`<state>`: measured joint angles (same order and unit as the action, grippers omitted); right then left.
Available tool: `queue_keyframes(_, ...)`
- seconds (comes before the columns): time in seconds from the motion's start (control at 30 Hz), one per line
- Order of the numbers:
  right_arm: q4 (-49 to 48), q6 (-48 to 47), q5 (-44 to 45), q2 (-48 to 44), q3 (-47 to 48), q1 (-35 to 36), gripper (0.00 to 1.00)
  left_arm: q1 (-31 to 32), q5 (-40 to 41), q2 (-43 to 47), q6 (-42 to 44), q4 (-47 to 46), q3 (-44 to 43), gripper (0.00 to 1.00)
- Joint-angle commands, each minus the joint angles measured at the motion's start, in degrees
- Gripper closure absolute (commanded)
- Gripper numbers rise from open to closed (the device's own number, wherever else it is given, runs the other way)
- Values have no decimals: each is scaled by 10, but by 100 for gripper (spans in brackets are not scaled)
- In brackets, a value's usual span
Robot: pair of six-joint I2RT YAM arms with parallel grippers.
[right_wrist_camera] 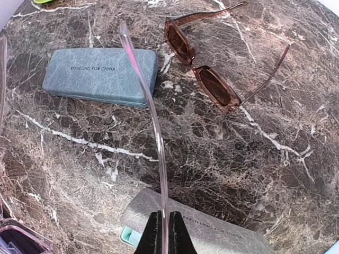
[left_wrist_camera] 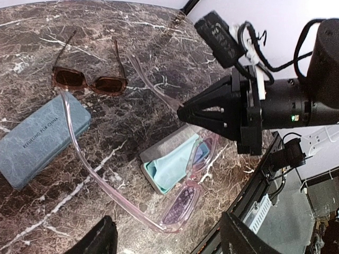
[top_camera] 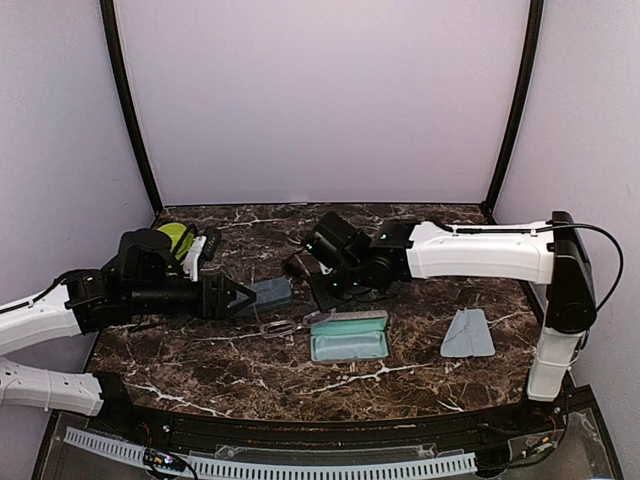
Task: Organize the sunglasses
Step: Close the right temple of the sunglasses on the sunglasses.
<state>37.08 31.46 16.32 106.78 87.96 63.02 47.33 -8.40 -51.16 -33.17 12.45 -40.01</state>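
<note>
- My right gripper point(right_wrist_camera: 161, 235) was clamped on one clear pink temple of the purple-lensed sunglasses point(left_wrist_camera: 183, 203). The jaws were pressed together with only that thin arm between them.
- My left gripper point(left_wrist_camera: 167, 227) had its jaws wide apart and gripped nothing. The pair's lens front and other temple lay between them and just ahead. I could not tell whether either finger touched the frame.
- The pair was unfolded, with its lens front over the edge of the open grey case point(left_wrist_camera: 159, 151), which sat right beneath my right jaws. It was not yet lying inside. I judged this to be mid-step, with the temples left to fold and the pair left to set down.
- The open case held a light-blue cloth point(left_wrist_camera: 172, 164) spread in its tray and no glasses.
- Ahead of my right jaws and off to their right, the brown-lensed sunglasses point(right_wrist_camera: 204, 76) lay on the marble table point(top_camera: 200, 350). Their temples were open and they were outside any case.
- Ahead and to the left of those jaws lay the closed blue-grey case point(right_wrist_camera: 100, 76), near the brown pair. With the lid down, I could not see what it held.
- Well away from both jaws, a second cloth point(top_camera: 468, 335) lay flat on the table.
- I judged the task early, with neither pair stowed yet.
</note>
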Motion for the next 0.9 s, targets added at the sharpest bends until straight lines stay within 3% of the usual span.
queue_keyframes(0.0,-45,-9,4,-36,-18,-5,100,31,9,-32,23,-29,5,31)
queue_keyframes(0.87,-161,-36,26,-110,-145,-6,100,66,24,-122,22,-94,4,31)
